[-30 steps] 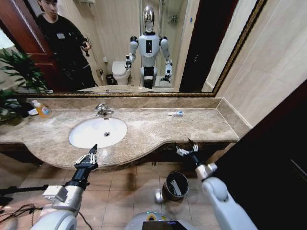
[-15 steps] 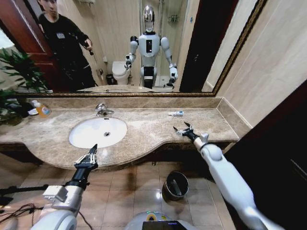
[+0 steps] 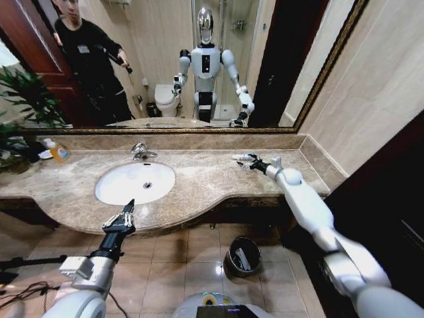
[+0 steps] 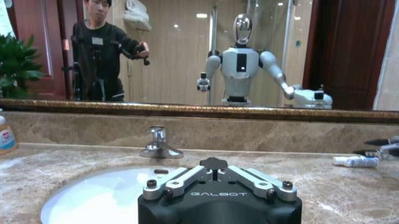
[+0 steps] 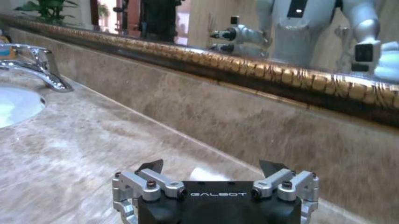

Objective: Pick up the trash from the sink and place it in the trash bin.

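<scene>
Black, round and glossy-rimmed, the trash bin (image 3: 241, 256) stands on the floor tiles nearest me, below the bench's front edge, with something pale already lying inside. My left gripper (image 3: 121, 219) hangs parked over the bench's front edge before the white sink (image 3: 135, 182), its fingers closed and holding nothing. Farther out, my right arm reaches across the marble bench (image 3: 199, 185) toward the back wall, and my right gripper (image 3: 250, 161) hovers at the white and blue toiletry tube (image 3: 242, 157), which lies flat near the backsplash, well to the right of the basin. Its jaws stand apart, one on each side of the tube's end, not yet closed. I judge the tube light, soft-walled and a little slippery; the firm capped end, or the middle squeezed gently, looks the safest hold.
</scene>
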Available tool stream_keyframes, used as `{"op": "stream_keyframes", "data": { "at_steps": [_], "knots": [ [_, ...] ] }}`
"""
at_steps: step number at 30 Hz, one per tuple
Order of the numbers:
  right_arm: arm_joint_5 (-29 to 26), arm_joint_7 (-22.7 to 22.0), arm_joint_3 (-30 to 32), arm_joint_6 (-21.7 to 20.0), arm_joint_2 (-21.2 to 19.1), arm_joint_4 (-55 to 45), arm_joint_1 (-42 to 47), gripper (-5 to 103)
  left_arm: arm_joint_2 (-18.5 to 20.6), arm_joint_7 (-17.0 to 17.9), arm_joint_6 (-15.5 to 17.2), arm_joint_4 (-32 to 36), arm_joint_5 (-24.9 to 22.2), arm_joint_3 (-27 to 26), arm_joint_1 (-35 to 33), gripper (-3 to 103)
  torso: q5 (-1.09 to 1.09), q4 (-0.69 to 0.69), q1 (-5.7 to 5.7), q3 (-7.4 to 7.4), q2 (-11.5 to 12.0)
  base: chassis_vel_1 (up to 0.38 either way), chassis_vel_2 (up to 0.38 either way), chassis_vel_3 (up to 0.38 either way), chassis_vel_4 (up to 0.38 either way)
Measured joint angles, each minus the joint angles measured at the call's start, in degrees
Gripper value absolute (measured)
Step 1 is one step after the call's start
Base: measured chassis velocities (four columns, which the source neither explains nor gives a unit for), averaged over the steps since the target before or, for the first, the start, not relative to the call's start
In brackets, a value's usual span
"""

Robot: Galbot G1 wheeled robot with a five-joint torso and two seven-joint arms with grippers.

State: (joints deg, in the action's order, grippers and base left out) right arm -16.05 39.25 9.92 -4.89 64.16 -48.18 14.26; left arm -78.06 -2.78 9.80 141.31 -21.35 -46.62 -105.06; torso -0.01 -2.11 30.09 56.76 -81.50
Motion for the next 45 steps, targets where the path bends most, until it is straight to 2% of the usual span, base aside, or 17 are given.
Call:
{"op": "stream_keyframes", "data": {
  "at_steps": [2,9,11,13,15,19,21,24,25,27,38,45],
  "knots": [
    [2.8,1.8,0.0,0.1,1.4,5.6,-4.2,100,0.0,0.0,0.0,0.0,0.0,0.0,0.0,0,0.0,0.0,0.0,0.0,0.0,0.0,0.0,0.0,0.0],
    [10.2,5.4,-0.6,-1.1,1.9,11.8,-8.8,100,0.0,0.0,0.0,0.0,0.0,0.0,0.0,0,0.02,0.01,-0.01,0.0,0.0,0.0,0.0,0.0,0.0],
    [15.3,8.2,-1.0,-0.7,2.0,15.1,-11.5,100,0.0,0.0,0.0,0.0,0.0,0.0,0.0,0,0.02,0.01,-0.01,0.0,0.0,0.0,0.0,0.0,0.0],
    [16.9,9.0,-1.1,-0.7,2.0,16.0,-12.5,100,0.0,0.0,0.0,0.0,0.0,0.0,0.0,0,0.02,0.01,-0.01,0.0,0.0,0.0,0.0,0.0,0.0],
    [21.2,11.1,-1.6,-0.6,2.2,17.9,-15.3,103,0.0,0.0,0.0,0.0,0.0,0.0,0.0,0,0.0,0.01,-0.01,-0.01,0.0,0.0,0.0,0.0,0.0],
    [24.5,11.5,-2.6,-1.0,2.8,19.4,-18.0,99,0.0,0.0,0.0,0.0,0.0,0.0,0.0,0,-0.01,0.01,-0.01,-0.01,0.0,0.0,0.0,0.0,0.0],
    [24.9,11.5,-2.9,-1.2,2.9,19.6,-18.3,99,0.0,0.0,0.0,0.0,0.0,0.0,0.0,0,-0.01,0.0,-0.01,-0.01,0.0,0.0,0.0,0.0,0.0],
    [25.8,11.6,-4.2,-1.8,3.3,20.0,-18.8,85,0.0,0.0,0.0,0.0,0.0,0.0,0.0,0,0.02,0.0,-0.01,-0.01,0.0,0.0,0.0,0.0,0.0],
    [25.8,11.6,-4.2,-1.8,3.3,20.0,-18.8,85,0.0,0.0,0.0,0.0,0.0,0.0,0.0,0,0.02,0.0,-0.01,-0.01,0.0,0.0,0.0,0.0,0.0],
    [25.9,13.4,-4.6,-2.4,3.3,19.4,-18.0,76,0.0,0.0,0.0,0.0,0.0,0.0,0.0,0,0.01,0.0,-0.01,-0.01,0.0,0.0,0.0,0.0,0.0],
    [26.1,12.0,-3.7,-2.3,4.3,20.8,-17.0,76,0.0,0.0,0.0,0.0,0.0,0.0,0.0,0,0.01,0.01,-0.01,-0.01,0.0,0.0,0.0,0.0,0.0],
    [26.3,10.9,-4.1,-2.1,4.8,22.7,-18.4,72,0.0,0.0,0.0,0.0,0.0,0.0,0.0,0,0.02,0.01,-0.01,-0.01,0.0,0.0,0.0,0.0,0.0]
  ]
}}
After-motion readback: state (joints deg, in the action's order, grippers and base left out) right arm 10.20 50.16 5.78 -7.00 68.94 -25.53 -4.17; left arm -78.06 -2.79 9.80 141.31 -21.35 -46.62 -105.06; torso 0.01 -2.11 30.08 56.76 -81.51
